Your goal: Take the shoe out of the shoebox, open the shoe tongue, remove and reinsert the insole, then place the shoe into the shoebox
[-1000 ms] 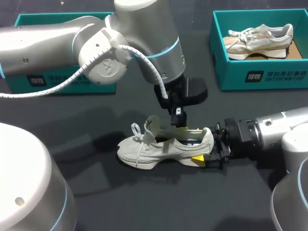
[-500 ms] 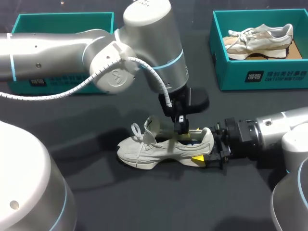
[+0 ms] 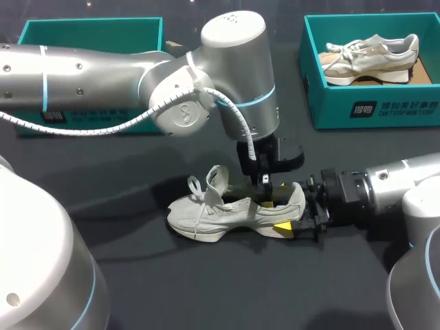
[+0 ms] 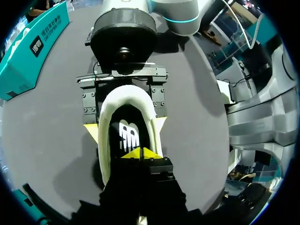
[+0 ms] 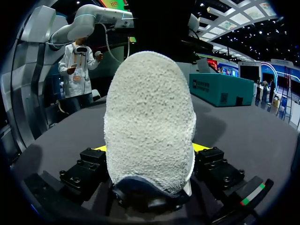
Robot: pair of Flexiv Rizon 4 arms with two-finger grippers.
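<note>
A pale grey sneaker (image 3: 234, 210) stands upright on the dark table, toe to the left, tongue pulled up. My right gripper (image 3: 302, 214) comes in from the right and is shut on the shoe's heel (image 5: 149, 131), with a yellow fingertip (image 4: 92, 132) on either side. My left gripper (image 3: 266, 189) reaches down into the shoe's opening near the heel. Its yellow tips (image 4: 139, 153) are pressed together and shut, over the dark insole (image 4: 127, 136). Whether they pinch the insole I cannot tell.
A teal shoebox (image 3: 357, 110) at the back right holds a second pale sneaker (image 3: 371, 55). Another teal box (image 3: 89, 31) stands at the back left, partly behind my left arm. Bare dark table lies in front of the shoe.
My left arm has swung to the right and lowered, bringing its shut gripper from above the shoe down into the opening. The right gripper and shoe have stayed still.
</note>
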